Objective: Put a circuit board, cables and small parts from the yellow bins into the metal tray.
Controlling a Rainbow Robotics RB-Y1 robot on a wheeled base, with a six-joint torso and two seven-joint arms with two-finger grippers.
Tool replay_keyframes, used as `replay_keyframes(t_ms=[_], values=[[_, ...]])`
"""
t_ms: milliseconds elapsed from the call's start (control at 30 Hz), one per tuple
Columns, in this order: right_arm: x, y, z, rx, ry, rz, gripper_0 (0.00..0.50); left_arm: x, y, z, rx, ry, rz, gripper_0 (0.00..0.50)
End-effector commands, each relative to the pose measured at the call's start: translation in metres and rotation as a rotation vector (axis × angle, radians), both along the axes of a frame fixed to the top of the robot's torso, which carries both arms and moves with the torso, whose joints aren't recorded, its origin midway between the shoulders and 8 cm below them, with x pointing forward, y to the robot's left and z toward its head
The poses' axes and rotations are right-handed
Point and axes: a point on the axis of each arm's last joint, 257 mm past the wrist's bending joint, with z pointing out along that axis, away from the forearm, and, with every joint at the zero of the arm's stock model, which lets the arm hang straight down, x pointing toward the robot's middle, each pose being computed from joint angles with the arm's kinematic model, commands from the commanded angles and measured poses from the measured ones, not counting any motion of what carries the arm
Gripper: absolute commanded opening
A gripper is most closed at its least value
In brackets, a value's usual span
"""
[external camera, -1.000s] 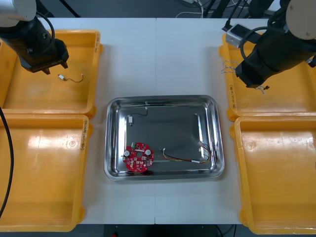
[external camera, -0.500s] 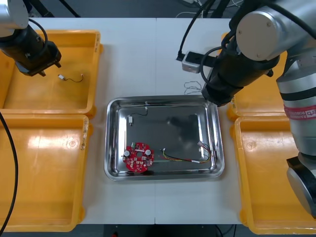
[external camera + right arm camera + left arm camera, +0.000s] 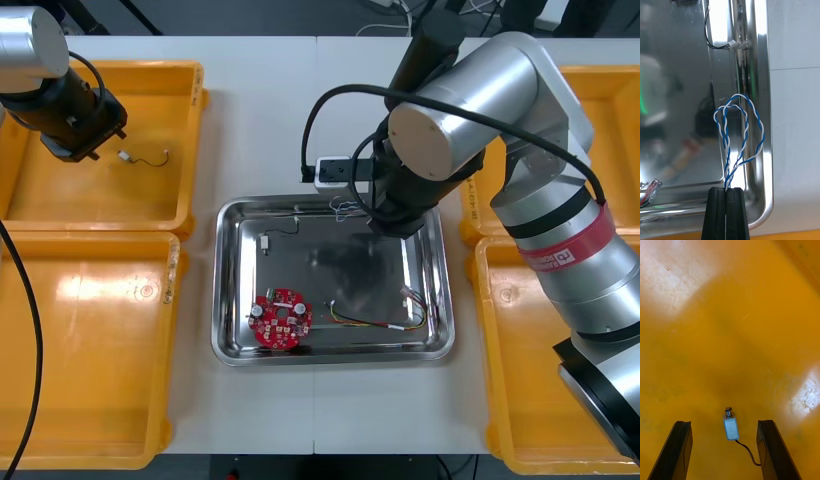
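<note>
Tabletop, light and flat (image 3: 280, 110), carries yellow plastic bins (image 3: 100, 200), two at each side; between them lies the shiny rectangular metal tray (image 3: 330, 357); the right gripper (image 3: 726, 188) hangs over the tray's far edge, its black fingers pinched close on a looped, twisted blue and white cable (image 3: 741, 127) that dangles above the tray's rim; the left gripper (image 3: 723, 422) hovers in the far-left bin, fingers spread wide; a round red circuit board (image 3: 281, 318) rests in the tray's near-left corner; a red and yellow cable (image 3: 370, 322) lies beside it, toward the near right; a thin black cable (image 3: 285, 228) sits near the tray's far-left corner; a small metal part (image 3: 731, 426) with a black lead lies on the bin floor between the left fingers, touching neither.
</note>
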Motion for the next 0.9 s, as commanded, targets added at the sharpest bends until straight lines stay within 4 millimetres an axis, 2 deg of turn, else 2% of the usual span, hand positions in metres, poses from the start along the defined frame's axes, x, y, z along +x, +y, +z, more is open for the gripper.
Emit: replay_keyframes(t_ms=[33,333,467,733,900], values=[[-0.003,0.016,-0.012,-0.006,-0.010,0.053,0.000,0.020,-0.028,0.028,-0.001,-0.057,-0.028,0.500],[0.006,0.007,-0.046,-0.045,-0.043,0.052,0.000,0.019,-0.039,0.004,0.009,-0.043,-0.047,0.500],[0.004,0.002,-0.059,-0.050,-0.041,0.051,0.000,0.017,-0.041,-0.002,0.031,-0.031,-0.055,0.500],[0.002,-0.006,-0.078,-0.056,-0.051,0.066,0.000,0.013,-0.038,-0.011,0.050,-0.014,-0.058,0.500],[0.008,-0.008,-0.079,-0.049,-0.075,0.069,0.000,0.012,-0.038,-0.014,0.059,-0.009,-0.061,0.500]])
